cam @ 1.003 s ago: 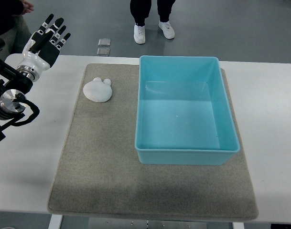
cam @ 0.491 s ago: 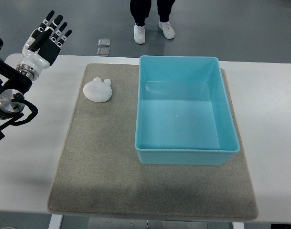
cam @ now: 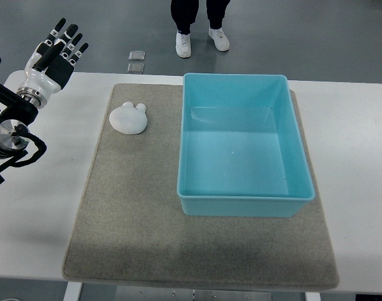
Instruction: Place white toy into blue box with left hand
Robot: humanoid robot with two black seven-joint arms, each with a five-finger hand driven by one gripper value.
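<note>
The white toy (cam: pixel 128 117), a flat rounded shape with two small ears, lies on the grey mat (cam: pixel 128 207) near its far left corner. The blue box (cam: pixel 243 145) stands open and empty on the mat's right half. My left hand (cam: pixel 56 51) is at the far left edge of the table, well left of the toy and apart from it. Its fingers are spread and hold nothing. The right arm is out of view.
The mat lies on a white table (cam: pixel 354 144). A person's legs in white shoes (cam: pixel 200 39) stand on the floor beyond the table's far edge. Two small square tiles (cam: pixel 136 61) lie on the floor there.
My left hand has drifted left and a little farther away from the toy. The toy and the box have not moved.
</note>
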